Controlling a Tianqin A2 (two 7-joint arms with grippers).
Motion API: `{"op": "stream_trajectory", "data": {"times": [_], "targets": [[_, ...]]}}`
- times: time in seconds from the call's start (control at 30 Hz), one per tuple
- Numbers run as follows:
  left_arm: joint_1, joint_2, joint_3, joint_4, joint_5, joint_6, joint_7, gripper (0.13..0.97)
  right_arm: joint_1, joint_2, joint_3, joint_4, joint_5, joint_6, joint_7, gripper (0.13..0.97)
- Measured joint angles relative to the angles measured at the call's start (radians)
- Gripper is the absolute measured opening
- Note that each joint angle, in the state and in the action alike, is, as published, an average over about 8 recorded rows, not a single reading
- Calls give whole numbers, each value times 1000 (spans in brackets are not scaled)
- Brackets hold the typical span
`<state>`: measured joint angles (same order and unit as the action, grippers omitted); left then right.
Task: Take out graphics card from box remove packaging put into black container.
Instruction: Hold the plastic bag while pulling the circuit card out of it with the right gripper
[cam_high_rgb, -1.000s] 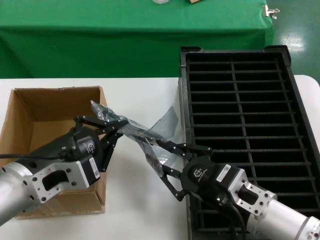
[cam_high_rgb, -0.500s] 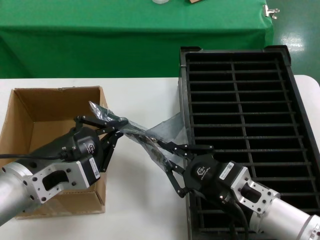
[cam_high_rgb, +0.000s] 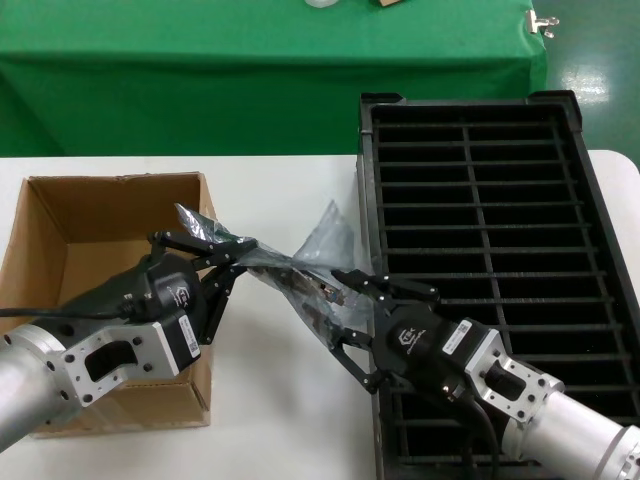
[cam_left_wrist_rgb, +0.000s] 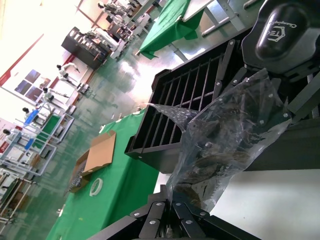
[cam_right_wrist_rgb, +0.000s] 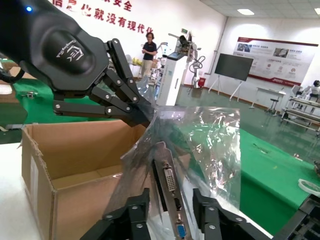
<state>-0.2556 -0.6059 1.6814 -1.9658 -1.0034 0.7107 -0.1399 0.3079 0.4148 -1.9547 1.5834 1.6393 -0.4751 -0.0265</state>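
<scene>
The packaging (cam_high_rgb: 328, 238), a crinkly translucent bag, hangs stretched between my two grippers above the white table, with the graphics card (cam_high_rgb: 312, 292) inside it. My left gripper (cam_high_rgb: 243, 250) is shut on the bag's end beside the box (cam_high_rgb: 110, 215); the left wrist view shows this pinch (cam_left_wrist_rgb: 171, 195) and the bag (cam_left_wrist_rgb: 235, 130). My right gripper (cam_high_rgb: 322, 297) is open. Its fingers straddle the card's silver bracket (cam_right_wrist_rgb: 169, 177), with a gap on each side in the right wrist view (cam_right_wrist_rgb: 170, 200). The black container (cam_high_rgb: 365, 180) lies right of the bag.
The brown box (cam_right_wrist_rgb: 85, 145) stands open at the table's left, under my left arm. A green-covered table (cam_high_rgb: 250, 60) runs along the back. The black container's near part lies under my right arm.
My right gripper has shifted slightly sideways and turned around the bag's lower end. The bag has bunched into a higher peak. My left gripper has stayed put.
</scene>
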Motion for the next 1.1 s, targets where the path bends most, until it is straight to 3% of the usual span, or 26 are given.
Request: {"op": "stream_trajectory", "data": {"times": [0.53,0.87,1.1], "targets": [[0,0,0,0,0,0,0,139,20,-45,-19,-35,9,-6,-19,452],[0,0,0,0,0,0,0,139,16,-55,-34,-24,-11,7,3,388],[0,0,0,0,0,0,0,139,7,-50,-35,-12,-23,18,18,278]]}}
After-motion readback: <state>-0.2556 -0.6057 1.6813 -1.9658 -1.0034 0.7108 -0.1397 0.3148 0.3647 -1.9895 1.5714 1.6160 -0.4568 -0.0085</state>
